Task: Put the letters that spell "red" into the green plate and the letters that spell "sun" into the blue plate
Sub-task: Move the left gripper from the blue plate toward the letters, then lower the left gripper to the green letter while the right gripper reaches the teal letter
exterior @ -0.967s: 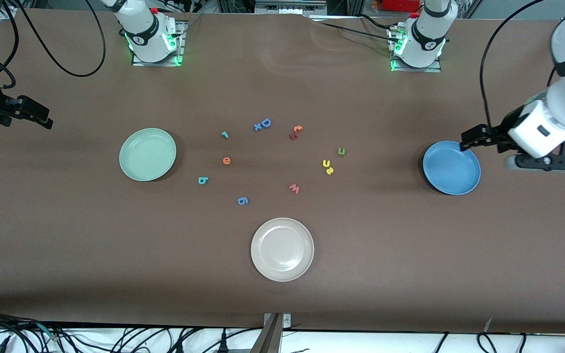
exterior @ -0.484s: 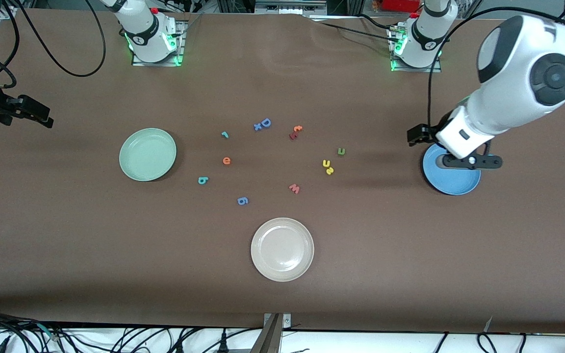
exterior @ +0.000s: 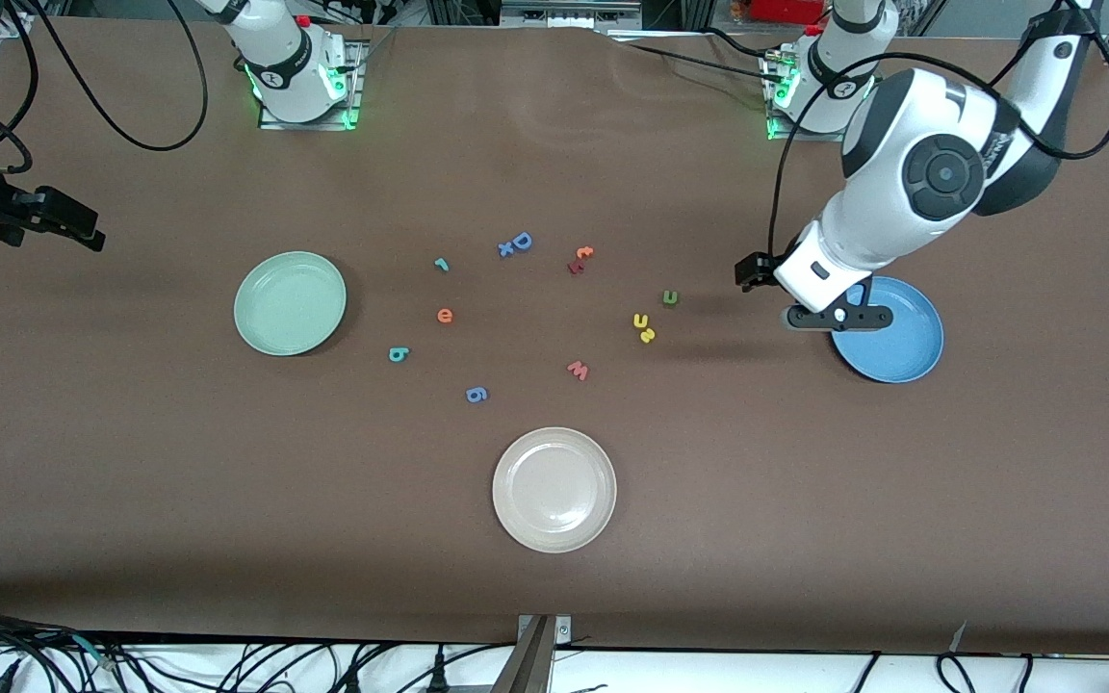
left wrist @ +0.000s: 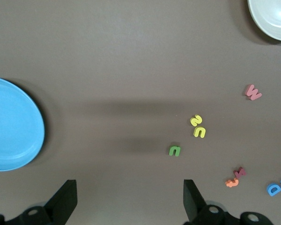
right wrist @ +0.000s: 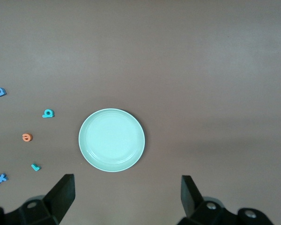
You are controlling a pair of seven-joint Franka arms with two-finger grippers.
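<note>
The green plate (exterior: 290, 303) (right wrist: 111, 139) lies toward the right arm's end. Beside it are the teal "r" (exterior: 441, 264) (right wrist: 35, 167), orange "e" (exterior: 445, 315) (right wrist: 27, 137) and teal "d" (exterior: 399, 354) (right wrist: 48, 113). The blue plate (exterior: 901, 346) (left wrist: 14, 126) lies toward the left arm's end. Between the plates are the yellow "s" (exterior: 648, 335) (left wrist: 196, 121), yellow "u" (exterior: 640, 320) (left wrist: 199, 132) and olive "n" (exterior: 670, 297) (left wrist: 174, 151). My left gripper (exterior: 757, 273) (left wrist: 129, 187) hangs open and empty over bare table between the blue plate and the "n". My right gripper (exterior: 78, 229) (right wrist: 126, 180) waits open and empty high over its end of the table.
A beige-white plate (exterior: 554, 489) (left wrist: 271, 14) sits nearer the front camera. Other letters lie around: a blue "D" (exterior: 520, 242), an orange "t" (exterior: 584, 252), a red "w" (exterior: 579, 370) and a blue "g" (exterior: 477, 394). Cables run along the table's edges.
My left arm has swung in from its end of the table, across the blue plate, toward the letters in the middle. The right arm and all letters have not moved.
</note>
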